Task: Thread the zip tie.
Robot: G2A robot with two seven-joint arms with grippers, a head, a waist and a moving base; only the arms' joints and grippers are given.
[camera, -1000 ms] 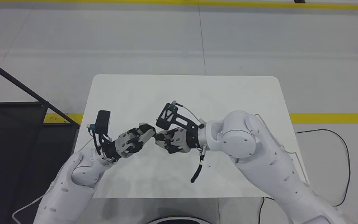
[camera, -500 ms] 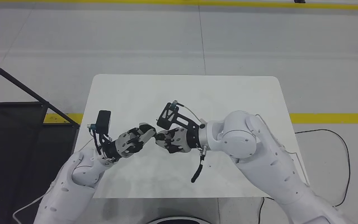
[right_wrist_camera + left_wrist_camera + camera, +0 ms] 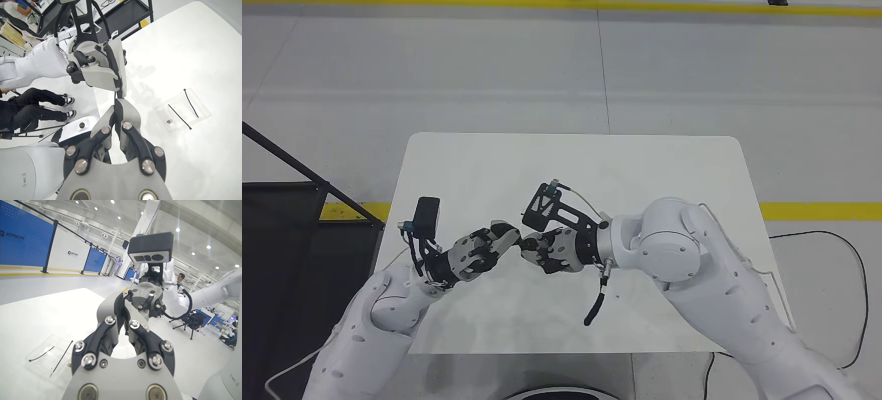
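Nothing has visibly moved since the earlier frames: both arms hold the same pose above the middle of the white table [image 3: 662, 180]. The left gripper [image 3: 119, 91] and the right gripper [image 3: 116, 103] meet tip to tip, nearly touching. Each has its jaws pinched together on the thin black zip tie [image 3: 114, 96]. A short length of the tie shows in the small gap between the two sets of tips. Its head sticks out past the left gripper's fingers.

Well apart from the grippers, two spare ties [image 3: 180, 117] lie flat on a clear tray [image 3: 203, 111] on the table.

The step in hand looks like handing the tie from the right gripper to the left. To do it well, the left gripper would keep its hold while the right one opens and lets go. The strap is thin and springy.
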